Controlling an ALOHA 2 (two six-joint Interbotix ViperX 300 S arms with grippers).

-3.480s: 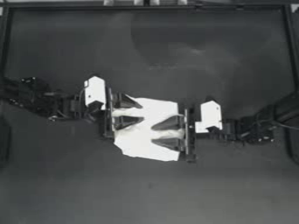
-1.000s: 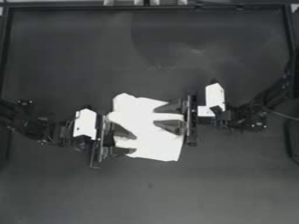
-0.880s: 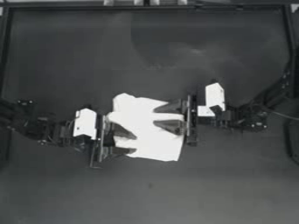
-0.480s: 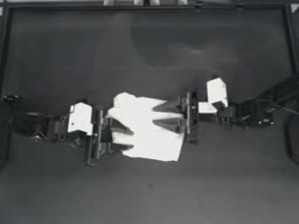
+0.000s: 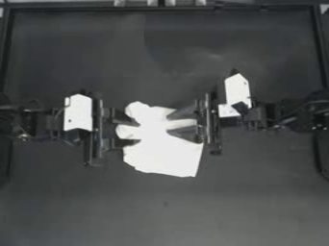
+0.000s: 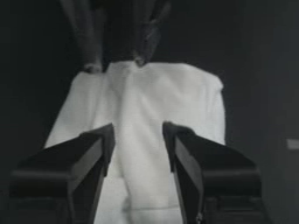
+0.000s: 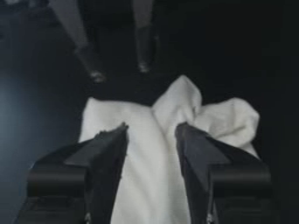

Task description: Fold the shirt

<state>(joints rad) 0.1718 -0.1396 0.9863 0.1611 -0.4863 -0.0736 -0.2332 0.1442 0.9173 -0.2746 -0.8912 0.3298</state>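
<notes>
Between the two sets of jaws, at the middle of the table (image 5: 77,202), the shirt (image 5: 160,149) is lying as a compact white bundle. The left gripper (image 5: 122,126) is sitting at the bundle's left edge with its jaws apart; in the left wrist view the two dark jaws are straddling a raised ridge of fabric (image 6: 140,144) without clamping it. The right gripper (image 5: 183,124) is sitting at the bundle's right edge, likewise spread, and in the right wrist view its jaws are flanking a peaked fold of cloth (image 7: 175,105) with a visible gap on each side. Both arms are reaching in level from their own sides, the left arm from the left and the right arm from the right, facing each other across the garment. Judging by its outline, the shirt is already reduced to a small packet: no sleeves or collar are showing in the overhead view, so several folds appear to be complete. The packet is looking uneven, however, with a lumpy far-left corner and a slanted near edge, so a final fold or a flattening pass is probably remaining. No brand, label, print or legible writing is showing on the shirt, the grippers or the table.
</notes>
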